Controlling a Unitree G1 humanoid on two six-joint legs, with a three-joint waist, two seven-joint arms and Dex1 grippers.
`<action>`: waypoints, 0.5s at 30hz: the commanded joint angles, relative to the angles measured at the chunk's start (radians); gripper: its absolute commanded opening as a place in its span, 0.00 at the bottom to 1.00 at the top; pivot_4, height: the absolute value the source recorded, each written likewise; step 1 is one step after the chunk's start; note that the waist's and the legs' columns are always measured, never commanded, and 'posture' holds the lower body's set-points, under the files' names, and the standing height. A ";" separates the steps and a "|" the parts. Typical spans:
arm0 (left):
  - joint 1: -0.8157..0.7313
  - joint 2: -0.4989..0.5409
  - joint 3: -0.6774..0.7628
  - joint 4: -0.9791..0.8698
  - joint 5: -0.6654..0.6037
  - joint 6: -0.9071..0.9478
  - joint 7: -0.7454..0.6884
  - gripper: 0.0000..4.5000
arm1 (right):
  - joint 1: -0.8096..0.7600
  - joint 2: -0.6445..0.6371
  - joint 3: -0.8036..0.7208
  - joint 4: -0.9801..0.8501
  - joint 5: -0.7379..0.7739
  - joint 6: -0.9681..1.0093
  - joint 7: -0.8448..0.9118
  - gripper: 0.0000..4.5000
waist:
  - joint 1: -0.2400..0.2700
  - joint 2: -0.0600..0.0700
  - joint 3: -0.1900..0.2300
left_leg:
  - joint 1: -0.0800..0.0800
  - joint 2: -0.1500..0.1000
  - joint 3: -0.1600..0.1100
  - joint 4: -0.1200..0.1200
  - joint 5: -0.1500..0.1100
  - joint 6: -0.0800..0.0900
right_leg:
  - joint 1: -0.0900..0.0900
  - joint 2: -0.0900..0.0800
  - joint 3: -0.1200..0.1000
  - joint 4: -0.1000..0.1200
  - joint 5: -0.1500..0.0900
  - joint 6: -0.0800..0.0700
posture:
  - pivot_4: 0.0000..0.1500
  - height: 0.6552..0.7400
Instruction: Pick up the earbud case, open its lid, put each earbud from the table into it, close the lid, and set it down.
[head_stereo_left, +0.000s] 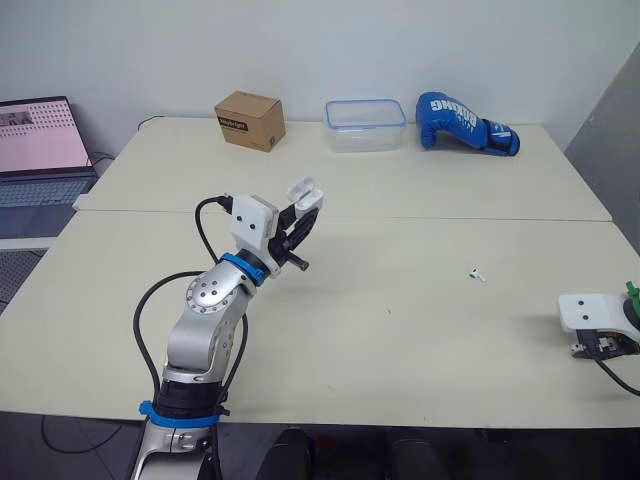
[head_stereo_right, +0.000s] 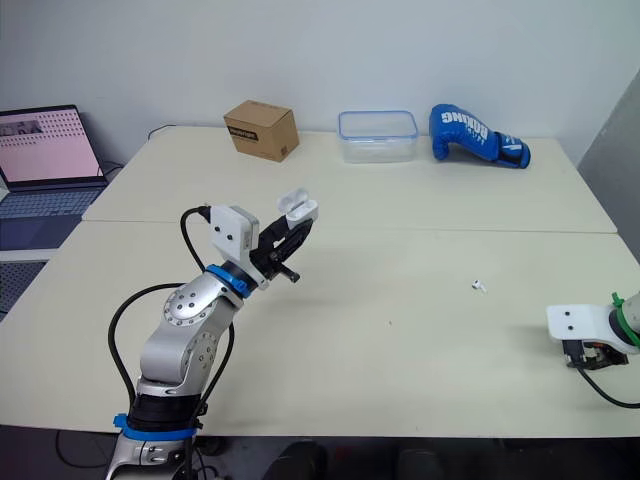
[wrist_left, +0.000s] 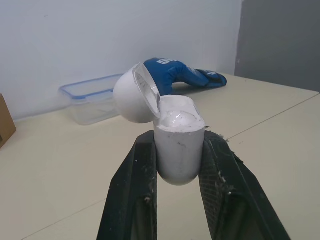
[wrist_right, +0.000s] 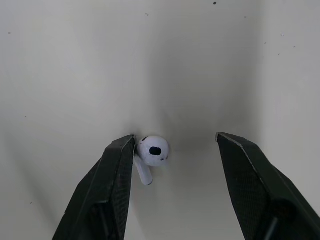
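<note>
My left gripper (head_stereo_left: 303, 216) is raised above the table's left half, shut on the white earbud case (wrist_left: 178, 146). The case stands upright between the fingers with its lid (wrist_left: 135, 95) swung open. My right gripper (wrist_right: 175, 142) points down at the table near the right front edge (head_stereo_left: 598, 346) and is open. A white earbud (wrist_right: 152, 152) lies on the table between its fingers, touching one finger (wrist_right: 117, 165) and well apart from the other. A second earbud (head_stereo_left: 478, 272) lies on the table right of centre, away from both grippers.
Along the back of the table (head_stereo_left: 400, 330) stand a cardboard box (head_stereo_left: 249, 120), a clear plastic container with a blue rim (head_stereo_left: 365, 124) and a blue boxing glove (head_stereo_left: 465, 123). A laptop (head_stereo_left: 40, 140) sits on a side desk at the far left.
</note>
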 joint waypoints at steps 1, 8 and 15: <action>-0.001 0.004 0.001 -0.050 -0.005 -0.009 0.006 0.16 | 0.026 0.009 0.029 0.033 -0.036 -0.002 0.037 0.60 | 0.001 0.000 0.000 | 0.000 0.000 0.000 0.000 0.000 0.000 | 0.000 0.000 0.000 0.000 0.000 0.000 | 1.00 1.00; -0.004 0.000 0.001 -0.045 -0.003 -0.012 0.009 0.16 | 0.047 0.006 0.009 0.029 -0.036 0.017 0.043 0.60 | 0.002 0.000 0.000 | 0.000 0.000 0.000 0.000 0.000 0.000 | 0.000 0.000 0.000 0.000 0.000 0.000 | 1.00 1.00; -0.014 0.001 0.000 -0.037 -0.005 -0.013 0.005 0.16 | 0.054 0.026 -0.007 0.002 -0.034 0.031 0.034 0.48 | 0.001 -0.004 -0.002 | 0.000 0.000 -0.001 0.000 0.000 0.000 | 0.001 0.000 0.000 0.000 0.000 0.000 | 1.00 1.00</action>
